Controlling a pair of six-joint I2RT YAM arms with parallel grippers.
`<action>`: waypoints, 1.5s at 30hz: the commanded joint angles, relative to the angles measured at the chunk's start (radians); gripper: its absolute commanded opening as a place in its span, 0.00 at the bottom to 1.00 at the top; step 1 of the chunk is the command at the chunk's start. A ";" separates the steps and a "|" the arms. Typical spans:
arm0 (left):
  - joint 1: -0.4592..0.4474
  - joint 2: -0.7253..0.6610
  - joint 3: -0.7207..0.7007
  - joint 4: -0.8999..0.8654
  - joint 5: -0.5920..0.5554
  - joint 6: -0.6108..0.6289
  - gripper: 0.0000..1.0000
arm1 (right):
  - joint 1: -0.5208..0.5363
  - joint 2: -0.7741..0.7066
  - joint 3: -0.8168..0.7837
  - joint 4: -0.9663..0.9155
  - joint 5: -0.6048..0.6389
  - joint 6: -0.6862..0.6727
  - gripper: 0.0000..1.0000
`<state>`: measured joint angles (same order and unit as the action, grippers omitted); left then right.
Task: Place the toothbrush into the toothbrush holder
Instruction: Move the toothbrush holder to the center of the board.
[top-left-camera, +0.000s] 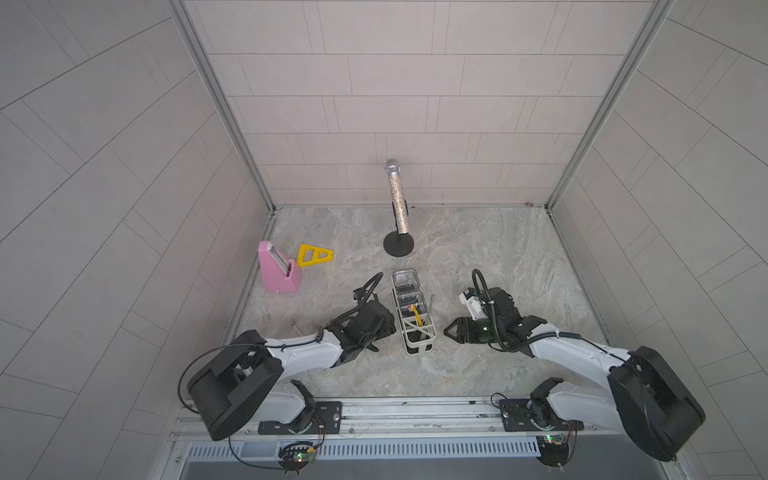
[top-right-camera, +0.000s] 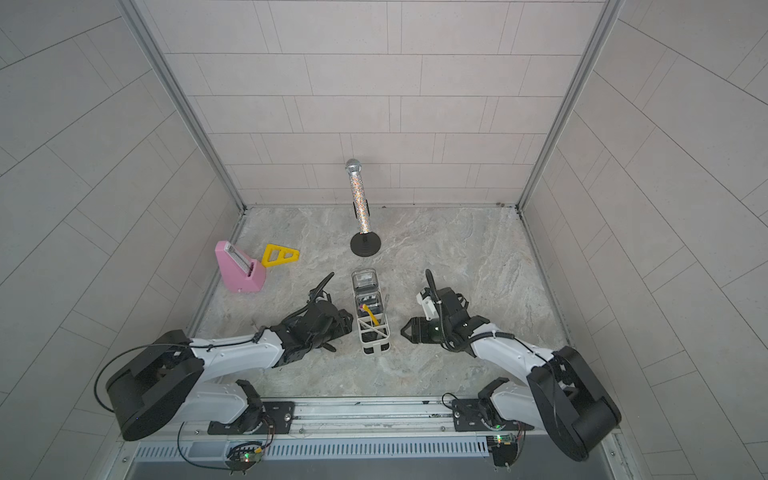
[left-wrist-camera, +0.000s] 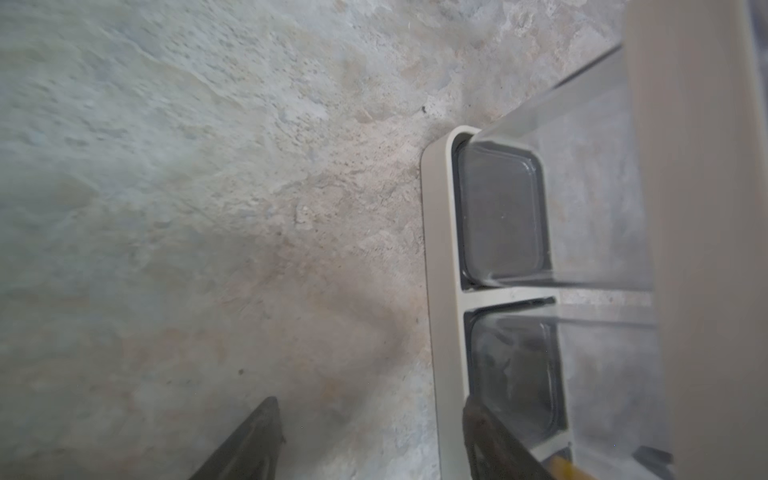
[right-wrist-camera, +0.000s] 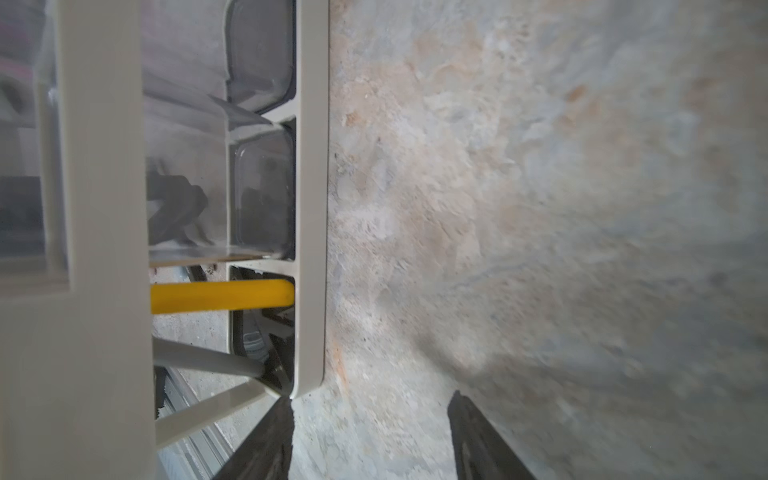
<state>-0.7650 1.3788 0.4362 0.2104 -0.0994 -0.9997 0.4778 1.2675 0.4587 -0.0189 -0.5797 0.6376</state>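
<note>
The cream-white toothbrush holder (top-left-camera: 419, 347) (top-right-camera: 376, 348) stands on the stone floor between my two arms. Its clear boxes (left-wrist-camera: 503, 212) sit at the far end. The toothbrush (top-left-camera: 417, 318) (top-right-camera: 371, 314), yellow with a pink head, leans inside the holder, and its handle (right-wrist-camera: 220, 296) shows through the slotted side. My left gripper (left-wrist-camera: 370, 419) (top-left-camera: 380, 330) is open beside the holder's left wall, with one finger (left-wrist-camera: 482, 436) overlapping the rim. On the holder's right, my right gripper (top-left-camera: 449, 330) (top-right-camera: 405, 330) (right-wrist-camera: 370, 409) is open with only floor between its fingers.
A pink wedge block (top-left-camera: 278, 268) and a yellow triangle piece (top-left-camera: 313, 254) lie at the far left. A glittery microphone (top-left-camera: 397, 195) stands on a black round base (top-left-camera: 399, 246) at the back. Tiled walls close in three sides.
</note>
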 joint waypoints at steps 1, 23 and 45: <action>0.026 0.067 0.020 0.058 0.076 -0.028 0.71 | 0.003 0.110 0.060 0.134 -0.069 0.016 0.61; 0.181 0.331 0.146 0.181 0.251 0.000 0.66 | -0.051 0.528 0.336 0.251 -0.134 0.020 0.58; 0.232 0.391 0.225 0.063 0.245 0.047 0.66 | -0.159 0.519 0.468 -0.023 -0.048 -0.114 0.57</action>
<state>-0.5335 1.7527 0.6853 0.4885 0.1604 -0.9680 0.3347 1.8099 0.9257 0.0299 -0.6724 0.5480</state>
